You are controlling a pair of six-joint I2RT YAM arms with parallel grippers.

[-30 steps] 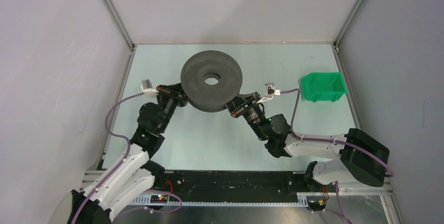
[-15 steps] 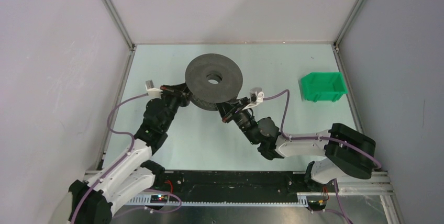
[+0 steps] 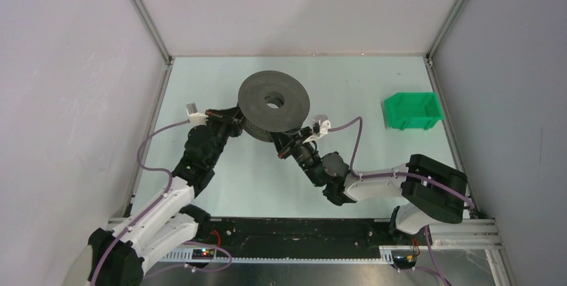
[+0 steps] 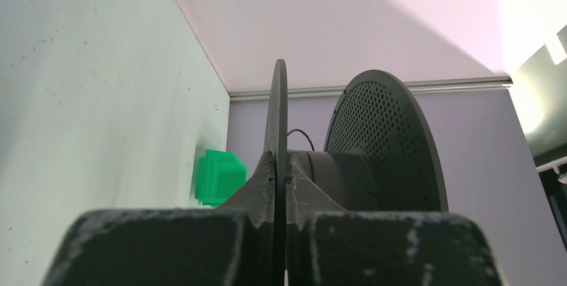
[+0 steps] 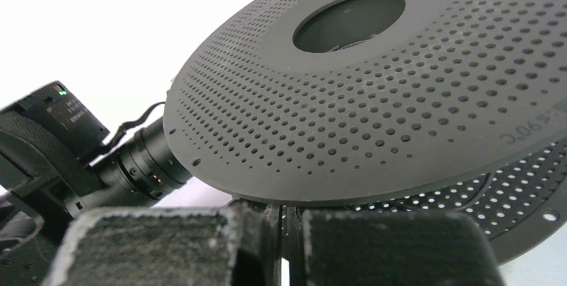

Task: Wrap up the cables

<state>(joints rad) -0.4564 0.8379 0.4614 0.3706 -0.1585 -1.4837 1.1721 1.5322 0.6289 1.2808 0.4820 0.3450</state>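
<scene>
Left hand (image 4: 279, 171): pressed together on the thin rim of one flange of the spool (image 4: 384, 146). That flange is seen edge-on between the two fingers, touched on both sides.
Left hand, place: set at the left near rim of the spool, with the fingers aimed right and far, towards the hub.
Right hand (image 5: 281, 218): fingers drawn almost together, with only a slit left between them. The rim of the upper flange lies across above the fingers, and anything thin they may hold is hidden under that rim.
Right hand, place: set at the near right rim, aimed left and far.
Cable (image 4: 302, 134): a thin black loop is seen standing off the hub, between the two flanges. The rest of it cannot be made out.
Direction from the hands: the cable lies inward of both, past the fingertips and towards the spool's centre, straight ahead in the left wrist view.
Long axis: the spool's axis, through the centre hole, is held roughly upright and somewhat tilted. The channel for the cable runs as a ring around the hub, so the cable is laid around that axis, not along it.
Nearer arm: judged about equal, since both hands are at the rim. Neither is plainly free, so one grip may have to be given up before the loop is reached.
Surroundings: a green bin (image 3: 411, 111) stands at the far right of the bench (image 3: 374, 79), well apart from the spool.
</scene>
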